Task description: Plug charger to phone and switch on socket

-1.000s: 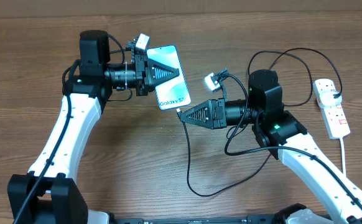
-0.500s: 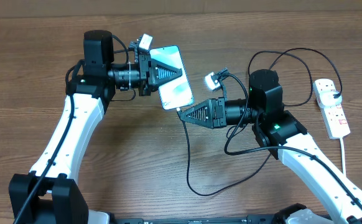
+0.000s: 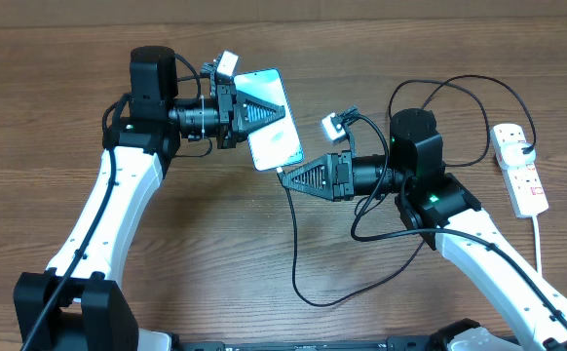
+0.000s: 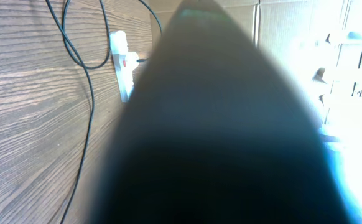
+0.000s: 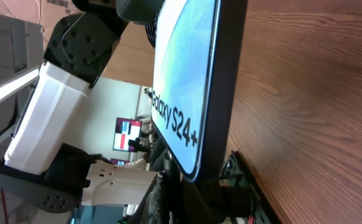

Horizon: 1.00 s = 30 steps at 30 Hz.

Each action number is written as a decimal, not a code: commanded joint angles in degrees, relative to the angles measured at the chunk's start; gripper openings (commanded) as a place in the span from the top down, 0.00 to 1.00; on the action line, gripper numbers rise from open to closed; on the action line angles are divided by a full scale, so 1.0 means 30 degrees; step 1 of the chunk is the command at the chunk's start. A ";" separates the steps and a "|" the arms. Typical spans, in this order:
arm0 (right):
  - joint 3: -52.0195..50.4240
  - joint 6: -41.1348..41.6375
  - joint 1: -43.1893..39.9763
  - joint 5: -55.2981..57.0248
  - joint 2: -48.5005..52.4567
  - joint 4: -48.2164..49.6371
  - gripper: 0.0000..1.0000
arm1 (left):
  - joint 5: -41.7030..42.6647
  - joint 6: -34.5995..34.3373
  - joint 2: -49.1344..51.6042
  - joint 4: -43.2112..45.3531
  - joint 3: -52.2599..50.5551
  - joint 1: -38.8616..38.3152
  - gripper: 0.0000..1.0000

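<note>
While my left claw (image 3: 280,114) grips the phone (image 3: 276,148) over the desk (image 3: 381,49), my right claw (image 3: 285,178) pinches the charger (image 3: 296,234) by its plug at the phone's edge.

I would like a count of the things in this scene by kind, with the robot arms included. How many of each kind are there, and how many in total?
phone: 1
charger cable: 1
power strip: 1
robot arms: 2
Total: 5
</note>
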 commanded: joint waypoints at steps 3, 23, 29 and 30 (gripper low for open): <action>0.0044 0.0226 -0.0044 0.0066 -0.0109 -0.0036 0.96 | 0.0729 -0.0262 -0.0117 0.0168 0.0233 -0.0124 0.96; 0.0044 0.0240 -0.0044 0.0219 -0.0109 0.0138 0.96 | 0.1078 -0.0029 -0.0117 0.0168 0.0233 -0.0124 0.96; 0.0044 0.0262 -0.0182 0.0211 -0.0109 0.0146 0.96 | 0.1086 0.0044 -0.0117 0.0168 0.0233 -0.0124 0.96; 0.0044 0.0306 -0.0291 0.0211 -0.0109 0.0146 0.96 | 0.1086 0.0036 -0.0117 0.0168 0.0233 -0.0124 0.96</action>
